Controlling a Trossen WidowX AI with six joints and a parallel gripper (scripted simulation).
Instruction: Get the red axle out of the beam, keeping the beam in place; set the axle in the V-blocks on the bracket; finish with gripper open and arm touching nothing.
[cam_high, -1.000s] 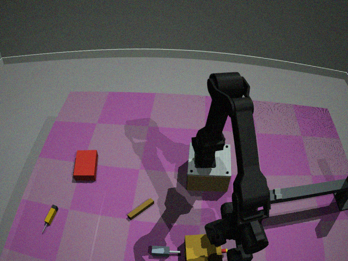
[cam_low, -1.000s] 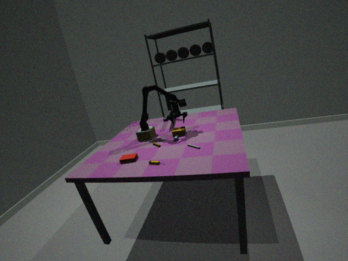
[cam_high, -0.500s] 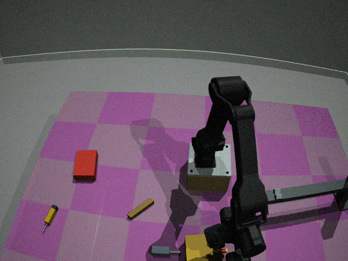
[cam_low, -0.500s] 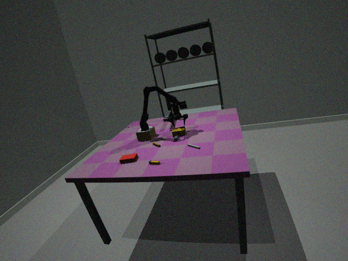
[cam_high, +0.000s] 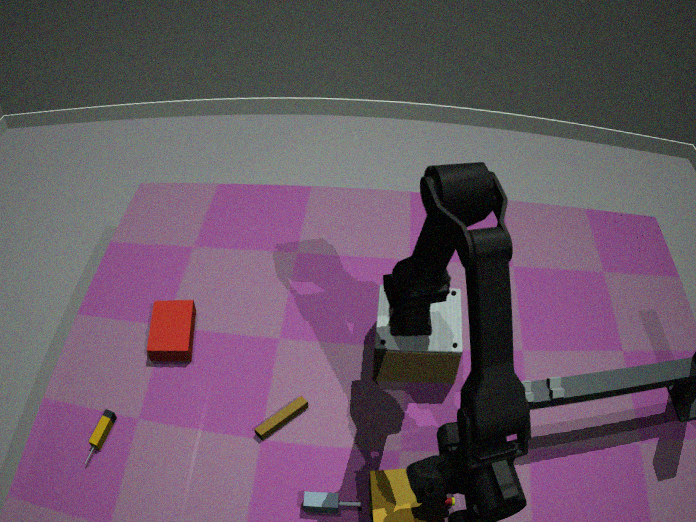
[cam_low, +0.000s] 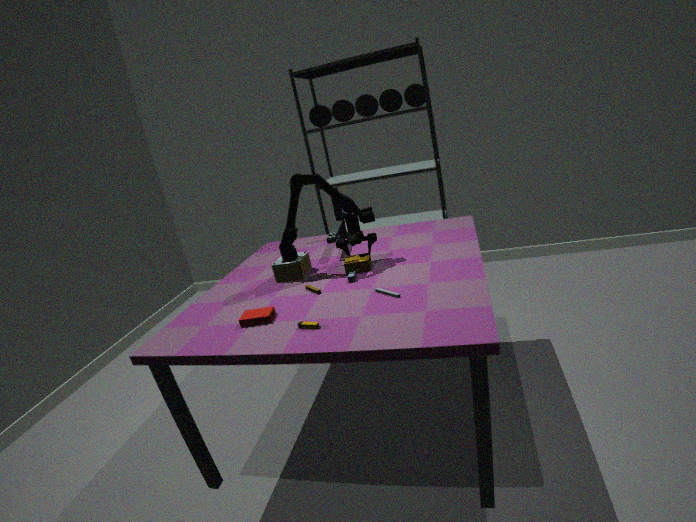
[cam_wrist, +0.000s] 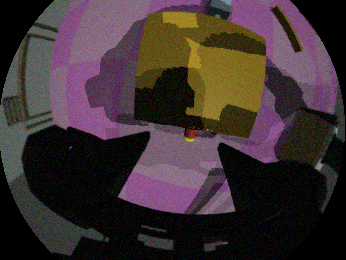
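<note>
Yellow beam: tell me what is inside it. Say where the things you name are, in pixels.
A red axle (cam_high: 449, 501) (cam_wrist: 190, 134) with a yellow tip sticks out of one side of the yellow beam (cam_high: 387, 488) (cam_low: 357, 264) (cam_wrist: 230, 80); the walls hide the rest.

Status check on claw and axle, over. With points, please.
Claw (cam_wrist: 185, 141) open, nothing held. Red axle (cam_high: 450, 501) (cam_wrist: 190, 134) still in yellow beam (cam_high: 387, 488) (cam_wrist: 227, 85), end protruding. Nothing visibly between claw and axle end.
</note>
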